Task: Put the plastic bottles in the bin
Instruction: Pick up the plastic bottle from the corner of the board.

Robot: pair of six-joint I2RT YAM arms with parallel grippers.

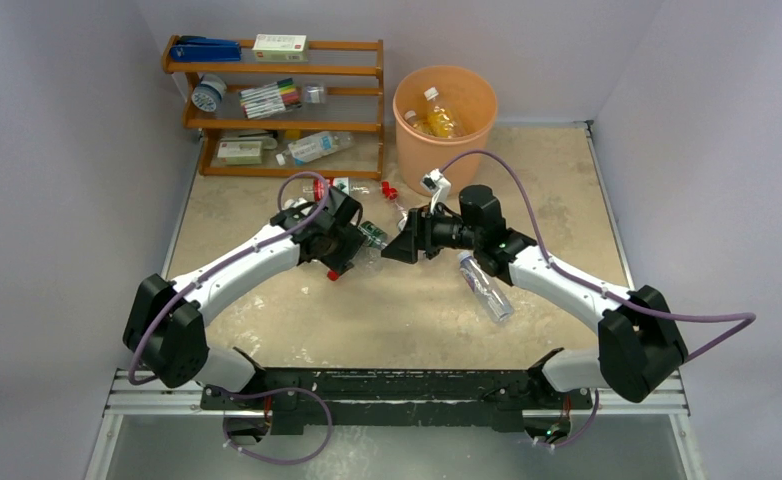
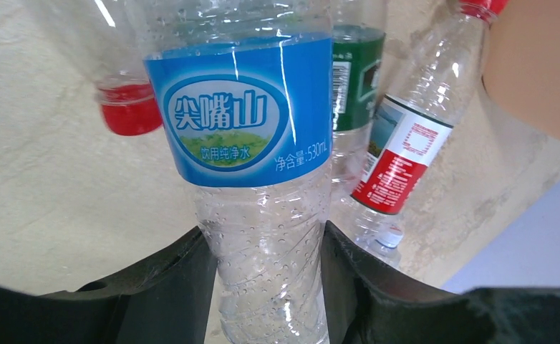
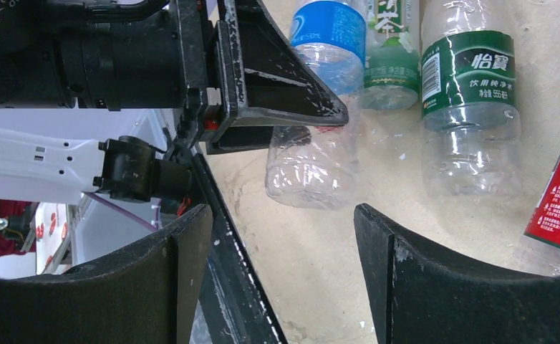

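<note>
My left gripper point(image 2: 266, 247) is shut on a clear bottle with a blue label point(image 2: 241, 122), gripped on its lower body. In the right wrist view that bottle point(image 3: 313, 158) is held above the table in the left gripper's fingers point(image 3: 277, 86). Beside it lie green-label bottles point(image 3: 470, 107) and a red-label bottle point(image 2: 402, 154). My right gripper point(image 3: 284, 244) is open and empty, facing the left gripper point(image 1: 359, 240) at the table's middle. Another clear bottle point(image 1: 485, 286) lies by the right arm. The orange bin point(image 1: 445, 140) stands at the back with bottles inside point(image 1: 437, 118).
A wooden shelf point(image 1: 277, 125) at the back left holds pens, boxes and a bottle point(image 1: 317, 147). Loose red-capped bottles point(image 1: 389, 188) lie in front of the bin. Grey walls close the left and right sides.
</note>
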